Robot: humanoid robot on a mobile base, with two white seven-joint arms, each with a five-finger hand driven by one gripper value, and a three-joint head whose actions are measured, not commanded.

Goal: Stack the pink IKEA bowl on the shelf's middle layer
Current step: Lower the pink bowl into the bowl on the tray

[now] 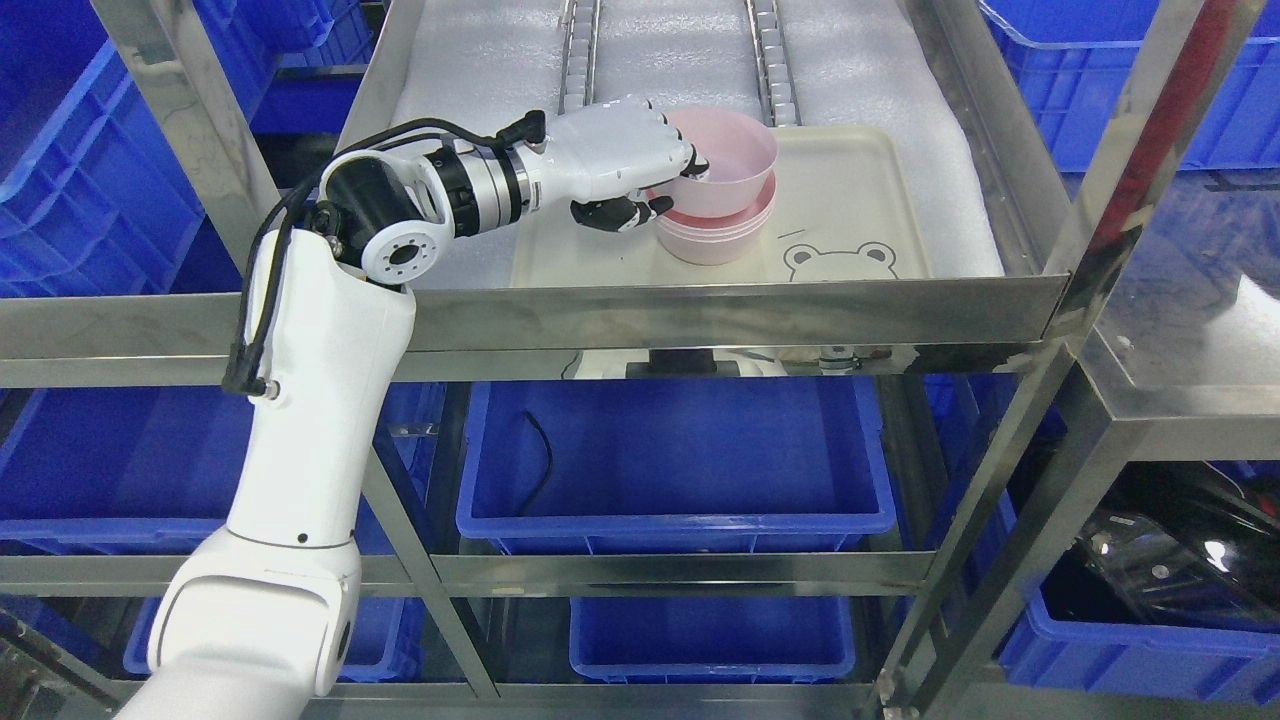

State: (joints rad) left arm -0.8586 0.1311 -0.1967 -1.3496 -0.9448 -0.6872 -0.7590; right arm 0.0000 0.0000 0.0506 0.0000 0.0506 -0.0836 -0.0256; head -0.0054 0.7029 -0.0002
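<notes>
The left hand (640,170) pinches the near-left rim of the top pink bowl (728,160), fingers hooked inside and thumb outside, holding it tilted and only partly seated in the stack of pink bowls (715,235) below. That stack stands on the cream tray (860,190), about midway between its left and right edges, on the steel shelf (740,300). Released at this tilt, the bowl could sit crooked or slide off, and withdrawing hooked fingers could drag the stack along.

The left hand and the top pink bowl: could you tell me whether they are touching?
Touching. The head view shows the left hand gripping the top pink bowl at its near-left rim, fingers hooked over the edge into the bowl.
</notes>
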